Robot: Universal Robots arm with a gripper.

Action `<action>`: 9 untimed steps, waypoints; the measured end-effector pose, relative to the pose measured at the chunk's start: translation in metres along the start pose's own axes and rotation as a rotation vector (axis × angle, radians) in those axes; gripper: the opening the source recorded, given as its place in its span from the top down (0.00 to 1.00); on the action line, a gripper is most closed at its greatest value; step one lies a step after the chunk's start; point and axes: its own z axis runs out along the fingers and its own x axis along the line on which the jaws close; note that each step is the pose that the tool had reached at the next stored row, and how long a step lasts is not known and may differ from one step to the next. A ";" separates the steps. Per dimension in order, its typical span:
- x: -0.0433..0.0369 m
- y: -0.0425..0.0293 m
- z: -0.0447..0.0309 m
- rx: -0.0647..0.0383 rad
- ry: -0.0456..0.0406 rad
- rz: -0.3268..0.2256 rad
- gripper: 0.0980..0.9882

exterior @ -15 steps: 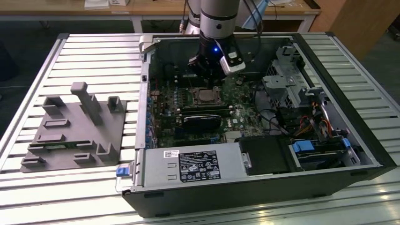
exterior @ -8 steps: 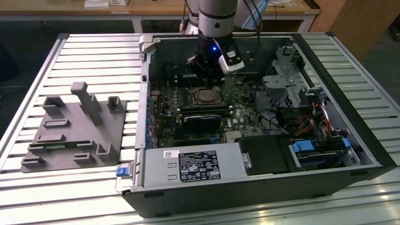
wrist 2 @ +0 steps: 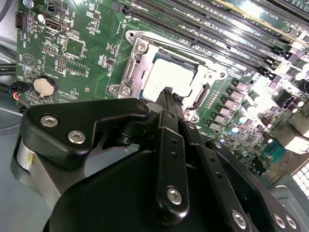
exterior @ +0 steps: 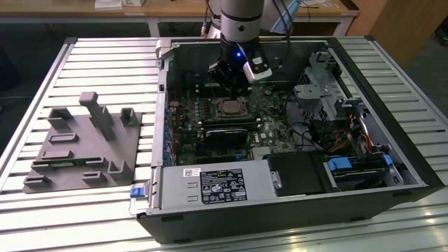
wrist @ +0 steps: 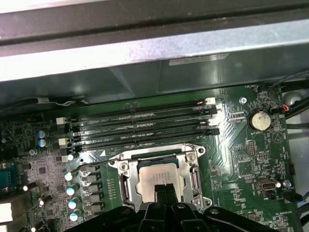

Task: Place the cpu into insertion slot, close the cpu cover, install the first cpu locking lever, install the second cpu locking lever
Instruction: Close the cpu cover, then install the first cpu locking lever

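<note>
cpu (wrist: 157,176) sits in insertion slot (wrist: 153,157), cpu cover (wrist: 195,176) apparently lowered around it | gripper (wrist: 166,188) hovers above, pressed together, empty, seemingly a pushing tip

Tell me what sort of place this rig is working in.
Probably a lab or workshop bench: an open computer case lies on a slatted metal table, a grey fixture block beside it, wooden desks behind.

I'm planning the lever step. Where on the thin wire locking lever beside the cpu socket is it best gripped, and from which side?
Take the locking lever by its free bent end, which juts past the cpu cover over the board. Come from above, pinching across the wire: it is thin but stands raised off the board, so there is likely room from the side too.
</note>
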 end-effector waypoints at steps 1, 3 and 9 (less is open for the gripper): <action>0.0000 0.0000 0.0000 0.000 0.0000 0.000 0.99; 0.0006 -0.0001 0.0000 0.000 0.0000 0.000 0.99; 0.0007 -0.0001 0.0000 0.000 0.0000 0.000 0.99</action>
